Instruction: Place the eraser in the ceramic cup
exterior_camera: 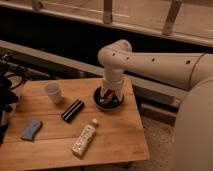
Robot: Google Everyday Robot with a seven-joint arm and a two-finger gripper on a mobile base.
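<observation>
Black eraser (72,110) lies near ceramic cup (53,92); hand (109,95) at black bowl (120,102).

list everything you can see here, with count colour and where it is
table: one, light brown wood, fills the lower left and middle of the view
ceramic cup: one, pale whitish, far left part of the table, upright
eraser: one, black with a thin lighter stripe, middle of the table, between the cup and the bottle
bowl: one, black, far side of the table, right of the eraser
bottle: one, white, lying on its side near the front edge
pad: one, blue, front left part of the table
arm: one, cream white, reaching in from the right
claw: one, at the arm's end, pointing down over the bowl
</observation>
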